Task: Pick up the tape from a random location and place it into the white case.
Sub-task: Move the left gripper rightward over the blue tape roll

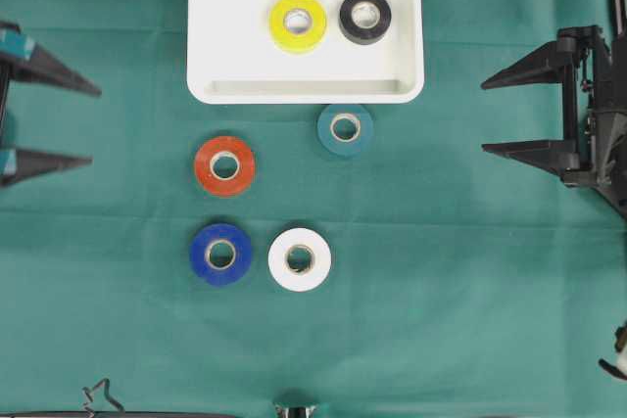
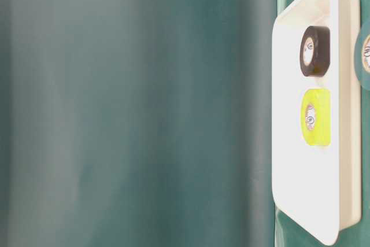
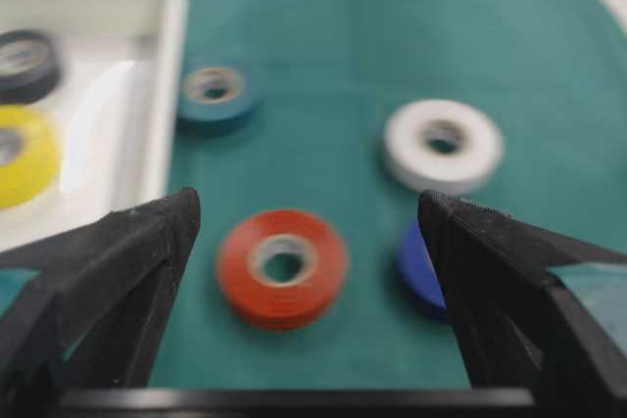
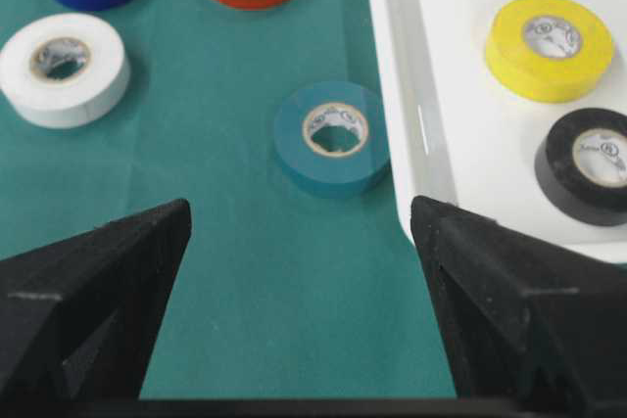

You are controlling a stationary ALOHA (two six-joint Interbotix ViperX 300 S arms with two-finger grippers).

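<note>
The white case (image 1: pixel 306 90) sits at the far table edge, holding yellow tape (image 1: pixel 299 23) and black tape (image 1: pixel 365 17); teal tape (image 1: pixel 345 130) lies just beside its rim; the left gripper (image 1: pixel 93 125) and right gripper (image 1: pixel 485 116) stand spread wide, empty, well apart from every roll; bare cloth lies between.

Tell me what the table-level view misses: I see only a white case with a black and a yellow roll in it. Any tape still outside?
Observer: Yes. Four rolls lie on the green cloth: teal, red, blue and white.
Operator: Which is nearest the case?
Observer: The teal one, just off the case rim.
Operator: Is either gripper holding anything?
Observer: No. The left gripper and right gripper are both open and empty, at the table's sides.
</note>
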